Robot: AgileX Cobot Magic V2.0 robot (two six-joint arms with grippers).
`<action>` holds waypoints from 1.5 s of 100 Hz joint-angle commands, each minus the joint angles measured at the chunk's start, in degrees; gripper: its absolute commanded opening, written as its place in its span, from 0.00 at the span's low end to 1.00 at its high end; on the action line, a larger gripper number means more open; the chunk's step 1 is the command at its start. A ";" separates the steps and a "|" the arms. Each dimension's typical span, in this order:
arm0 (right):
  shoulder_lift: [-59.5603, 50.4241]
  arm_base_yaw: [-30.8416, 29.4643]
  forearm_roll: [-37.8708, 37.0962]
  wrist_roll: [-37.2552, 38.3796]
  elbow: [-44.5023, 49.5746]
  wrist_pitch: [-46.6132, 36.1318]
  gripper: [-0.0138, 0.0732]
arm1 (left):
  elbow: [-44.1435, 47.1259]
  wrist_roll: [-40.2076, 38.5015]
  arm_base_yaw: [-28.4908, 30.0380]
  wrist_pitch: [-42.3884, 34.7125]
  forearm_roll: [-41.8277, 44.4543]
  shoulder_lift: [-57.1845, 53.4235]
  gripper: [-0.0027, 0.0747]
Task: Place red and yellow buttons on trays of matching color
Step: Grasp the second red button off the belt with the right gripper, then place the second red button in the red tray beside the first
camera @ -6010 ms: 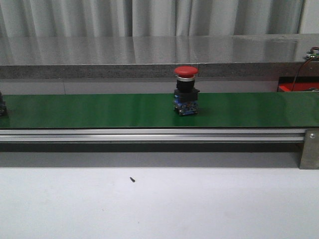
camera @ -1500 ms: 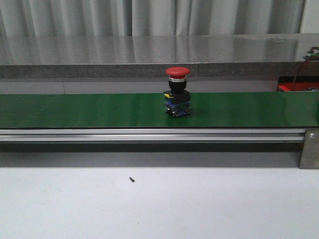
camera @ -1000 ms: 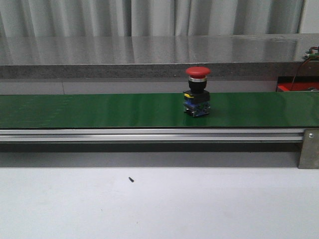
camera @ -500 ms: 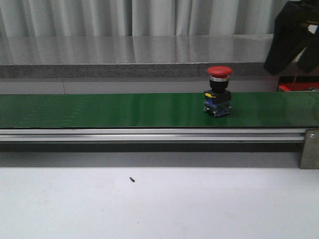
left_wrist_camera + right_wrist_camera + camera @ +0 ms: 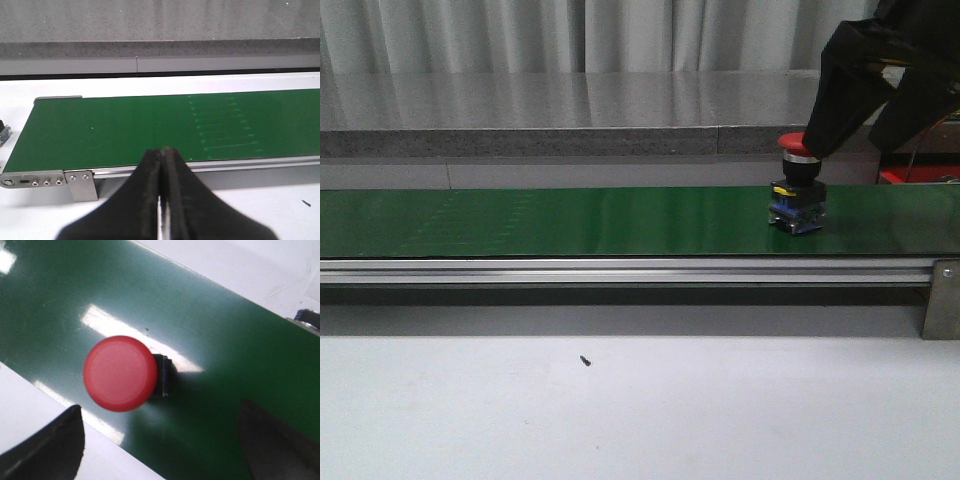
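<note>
A red button (image 5: pixel 798 190) with a black and blue base stands upright on the green belt (image 5: pixel 570 220), towards its right end. My right gripper (image 5: pixel 845 148) hangs open just above and to the right of it, fingers spread. In the right wrist view the red cap (image 5: pixel 120 373) lies ahead of the open gripper (image 5: pixel 162 440), nearer one finger (image 5: pixel 55 445), touching neither. My left gripper (image 5: pixel 162 155) is shut on nothing, over the white table before the belt (image 5: pixel 125 130). A red strip (image 5: pixel 905 177) shows at the far right; I cannot tell whether it is a tray. The yellow button is out of view.
A grey stone ledge (image 5: pixel 570 100) runs behind the belt, and an aluminium rail (image 5: pixel 620 270) with an end bracket (image 5: pixel 942 298) runs along its front. The white table (image 5: pixel 620 420) carries a small black speck (image 5: pixel 585 360). The belt's other end has a metal bracket (image 5: pixel 80 184).
The red button has travelled right along the belt. My right gripper has come in from the right and now hangs open over it.
</note>
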 commanded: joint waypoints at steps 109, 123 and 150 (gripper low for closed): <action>2.03 -14.40 1.65 0.42 -16.84 2.77 0.36 | -1.57 -0.01 -0.43 -4.81 -0.44 0.11 0.01; 6.13 -19.87 1.60 0.42 -23.78 3.63 0.36 | -1.51 -0.01 -0.43 -4.81 -0.44 0.11 0.01; 21.04 -23.21 1.60 0.42 -38.73 5.31 0.36 | -1.51 -0.01 -0.43 -4.81 -0.44 0.11 0.01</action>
